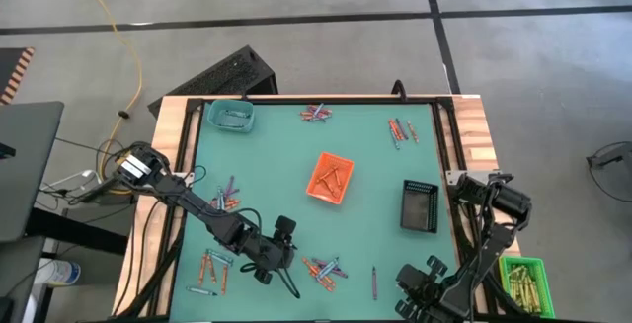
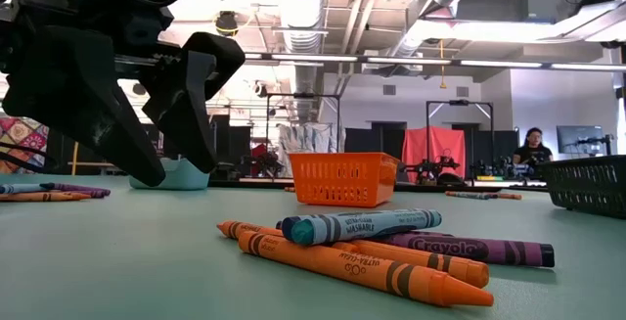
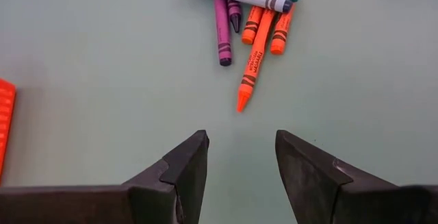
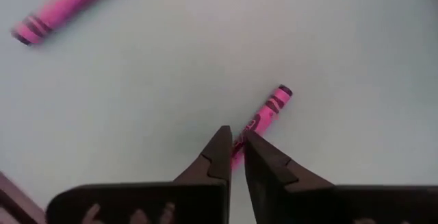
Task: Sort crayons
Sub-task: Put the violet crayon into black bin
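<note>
Two dark grippers work the green mat: the left gripper [image 3: 241, 166] hangs open and empty near mixed crayons [image 3: 250, 18], while the right gripper [image 4: 236, 154] pinches a pink wax crayon [image 4: 263, 114].

Bright even overhead light, glaring ceiling strips [image 2: 411, 61] (low view), soft shadows, blurred pink crayon [image 4: 65, 8]

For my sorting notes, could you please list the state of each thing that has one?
Left gripper: open, empty, facing crayon pile.
Right gripper: nearly closed around pink crayon.
Orange basket: holds orange crayons.
Black basket: contents unclear.
Teal basket: contents unclear.
</note>
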Controlling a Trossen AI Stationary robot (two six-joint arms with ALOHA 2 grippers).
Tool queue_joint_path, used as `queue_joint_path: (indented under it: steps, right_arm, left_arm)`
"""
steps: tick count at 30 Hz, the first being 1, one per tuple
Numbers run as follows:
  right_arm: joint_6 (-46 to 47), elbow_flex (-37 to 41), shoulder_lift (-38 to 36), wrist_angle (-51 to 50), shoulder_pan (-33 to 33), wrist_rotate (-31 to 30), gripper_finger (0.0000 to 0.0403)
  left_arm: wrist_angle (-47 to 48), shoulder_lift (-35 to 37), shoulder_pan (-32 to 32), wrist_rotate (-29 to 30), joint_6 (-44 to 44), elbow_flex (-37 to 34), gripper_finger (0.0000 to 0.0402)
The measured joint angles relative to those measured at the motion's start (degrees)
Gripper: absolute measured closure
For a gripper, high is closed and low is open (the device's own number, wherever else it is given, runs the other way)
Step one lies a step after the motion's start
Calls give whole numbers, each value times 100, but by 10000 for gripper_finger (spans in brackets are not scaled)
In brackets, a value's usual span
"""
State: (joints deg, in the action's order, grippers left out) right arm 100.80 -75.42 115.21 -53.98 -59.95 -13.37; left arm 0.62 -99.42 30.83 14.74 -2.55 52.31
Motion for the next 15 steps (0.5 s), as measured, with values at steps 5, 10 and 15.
queue_joint_path:
  steps: [5, 10, 15]
  right_arm:
    - [168, 6, 25, 280, 8, -119, 351]
    - [139, 42, 23, 273, 55, -12, 351]
    - [-293, -39, 17, 143, 61, -6, 351]
  left_arm:
    - [10, 0, 7, -4, -14, 1, 239]
    - [75, 2, 11, -74, -8, 2, 239]
    - [142, 1, 37, -77, 11, 2, 239]
